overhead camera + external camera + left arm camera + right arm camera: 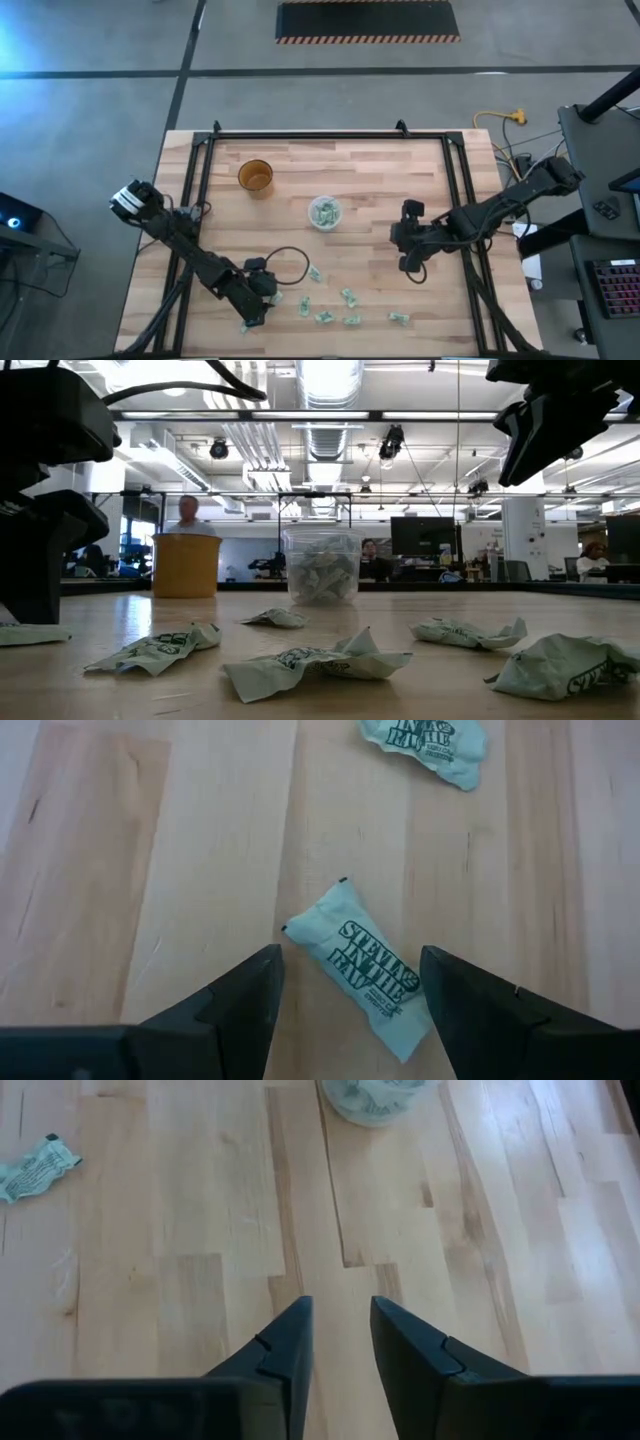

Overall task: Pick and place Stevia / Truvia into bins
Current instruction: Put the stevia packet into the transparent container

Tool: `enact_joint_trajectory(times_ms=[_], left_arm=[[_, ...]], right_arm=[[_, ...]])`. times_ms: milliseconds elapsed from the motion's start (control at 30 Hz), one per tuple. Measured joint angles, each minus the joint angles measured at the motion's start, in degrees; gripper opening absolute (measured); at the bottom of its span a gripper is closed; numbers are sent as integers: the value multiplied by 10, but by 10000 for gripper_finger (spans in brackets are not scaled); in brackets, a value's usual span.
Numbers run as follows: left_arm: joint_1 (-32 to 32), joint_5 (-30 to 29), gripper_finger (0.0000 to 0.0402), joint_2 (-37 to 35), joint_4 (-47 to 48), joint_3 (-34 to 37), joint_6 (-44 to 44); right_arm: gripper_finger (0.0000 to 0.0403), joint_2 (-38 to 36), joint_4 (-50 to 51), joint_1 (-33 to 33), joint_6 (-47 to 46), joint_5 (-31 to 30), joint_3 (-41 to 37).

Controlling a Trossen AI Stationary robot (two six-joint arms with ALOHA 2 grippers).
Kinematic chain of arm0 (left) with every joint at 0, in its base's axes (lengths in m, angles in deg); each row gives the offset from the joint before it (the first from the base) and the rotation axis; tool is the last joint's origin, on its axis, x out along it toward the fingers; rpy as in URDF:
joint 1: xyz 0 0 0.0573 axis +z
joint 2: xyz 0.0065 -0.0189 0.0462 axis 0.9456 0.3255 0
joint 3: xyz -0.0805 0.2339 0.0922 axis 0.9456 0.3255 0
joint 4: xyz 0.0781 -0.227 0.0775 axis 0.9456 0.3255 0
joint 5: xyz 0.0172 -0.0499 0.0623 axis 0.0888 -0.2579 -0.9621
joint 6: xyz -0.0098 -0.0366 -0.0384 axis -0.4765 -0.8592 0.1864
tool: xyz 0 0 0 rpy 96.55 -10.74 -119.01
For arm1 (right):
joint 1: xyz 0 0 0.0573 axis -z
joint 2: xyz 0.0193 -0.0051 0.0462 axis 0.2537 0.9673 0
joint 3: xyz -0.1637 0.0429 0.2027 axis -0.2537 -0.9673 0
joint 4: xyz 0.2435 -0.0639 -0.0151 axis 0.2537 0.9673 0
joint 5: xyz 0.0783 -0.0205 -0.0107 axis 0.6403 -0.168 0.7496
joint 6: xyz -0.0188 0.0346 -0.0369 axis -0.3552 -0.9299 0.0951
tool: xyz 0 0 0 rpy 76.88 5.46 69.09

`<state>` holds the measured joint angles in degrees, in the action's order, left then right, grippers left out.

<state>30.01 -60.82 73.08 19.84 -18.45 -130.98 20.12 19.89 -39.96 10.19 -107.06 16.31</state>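
A butcher-block table (370, 180) carries 2 dark arms and a scatter of pale green Stevia sachets (349, 296) along its near edge, seen from overhead. The left gripper (250, 318) sits low at the near-left corner; the right gripper (408, 266) hangs over bare wood to the right of centre.

Only the left wrist view shows what lies between the left fingers (235, 1005): 1 sachet (365, 965) printed "Stevia in the Raw", flat on the wood, tilted, with the jaws spread wide on either side and gripping nothing. A 2nd sachet (425, 745) lies farther off.

The right wrist view shows its own fingers (285, 1350) a narrow gap apart, empty, above bare boards, with the translucent cup (378, 1098) ahead and 1 sachet (35, 1168) off to the side.

The overhead view places that cup (324, 212) near the table's centre, and the amber cup (256, 177) well apart from it toward the far left. The low view reveals the cup (322, 567) already filled with crumpled sachets, and 5 or so more sachets (310, 663) lying crumpled in the foreground. People (187, 512) show in the room beyond.
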Motion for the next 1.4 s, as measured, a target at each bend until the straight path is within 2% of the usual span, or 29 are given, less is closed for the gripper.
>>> enact_joint_trajectory(times_ms=[133, 367, 767, 1167, 1400], left_arm=[[0, -1, 212, 0, 11, -2, 0], [0, -4, 164, 1, 19, -1, 1], [1, -21, 108, 2, 22, -1, 50], [1, -32, 82, 2, 22, -4, 92], [2, -80, 81, 3, 20, -27, 172]], right_arm=[[88, 0, -1, 0, 0, 0, 0], [80, 0, -2, 0, 0, 0, 0], [82, 0, -5, 0, 0, 0, 0], [75, 0, -12, 0, 2, -1, 0], [79, 0, -13, 0, 2, -1, 0]])
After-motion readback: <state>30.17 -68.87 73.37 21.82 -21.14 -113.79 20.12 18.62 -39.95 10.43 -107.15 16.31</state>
